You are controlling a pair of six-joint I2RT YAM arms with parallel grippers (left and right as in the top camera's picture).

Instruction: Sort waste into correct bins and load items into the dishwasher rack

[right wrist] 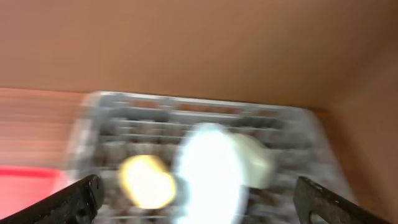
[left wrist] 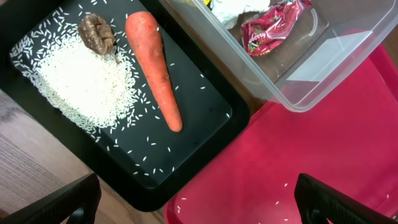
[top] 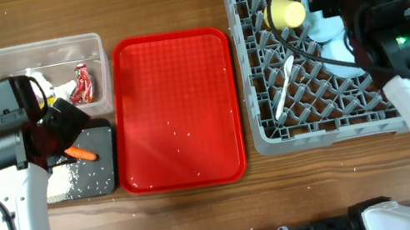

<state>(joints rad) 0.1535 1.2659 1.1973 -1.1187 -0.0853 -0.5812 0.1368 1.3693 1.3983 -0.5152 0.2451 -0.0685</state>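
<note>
Bench (top: 206, 216): wood, seen from overhead.

Left side of the overhead frame:
- A shallow black tray (left wrist: 208, 121) is seen touching the long edge of the flat red serving tray (top: 172, 70).
- An orange carrot (left wrist: 155, 68) is laid flat in the black tray. A heap of white rice (left wrist: 81, 81) lies beside it, and a small brown lump (left wrist: 96, 32) sits at the heap's upper edge.
- Loose grains are scattered across the black tray floor, and a few are noted on the red tray.
- A clear plastic tub (top: 38, 55) is placed just above the black tray. A red wrapper (left wrist: 270, 28) and crumpled white tissue (top: 46, 79) are seen inside it.
- Left jaws: held above the black tray's upper edge and spread wide. The dark fingers (left wrist: 62, 202) are seen at the two lower corners of the left wrist view, and nothing is gripped between them.

Right side of the overhead frame:
- The grey dishwasher rack (top: 272, 133) fills the upper right.
- A yellow cup (top: 284, 12) is lying on its side among the pegs at the upper left of the rack.
- A white spoon (top: 284, 84) is laid aslant below the cup.
- Light-blue dishes (top: 340, 53) are partly hidden under the right arm. Plate or bowl cannot be told apart.
- Right jaws: held over the rack's upper part. The right wrist view is heavily blurred, but the fingers (right wrist: 62, 199) are seen far apart at the lower corners, with nothing held.
</note>
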